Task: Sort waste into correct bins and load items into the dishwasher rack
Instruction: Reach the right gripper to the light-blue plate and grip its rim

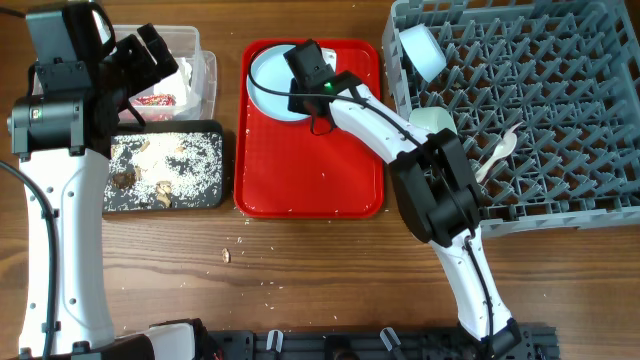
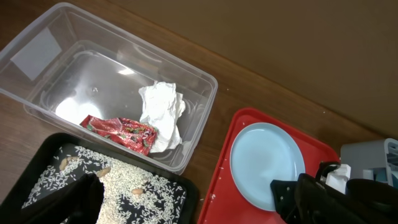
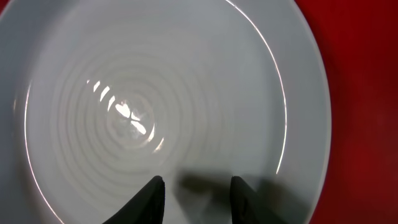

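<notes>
A round pale-blue plate lies at the far end of the flat red serving tray. My right gripper hovers over the plate; in the right wrist view the right gripper is open, its fingers apart with nothing between them. My left gripper stands wide open and empty above the bins. The clear tub holds the white napkin and the red wrapper. The black tray carries rice and brown food scraps. Two pale bowls and a white spoon sit in the grey rack.
A few crumbs lie on the wooden table in front of the red tray. The rack fills the right side. The left arm's column stands along the left edge, beside the black tray.
</notes>
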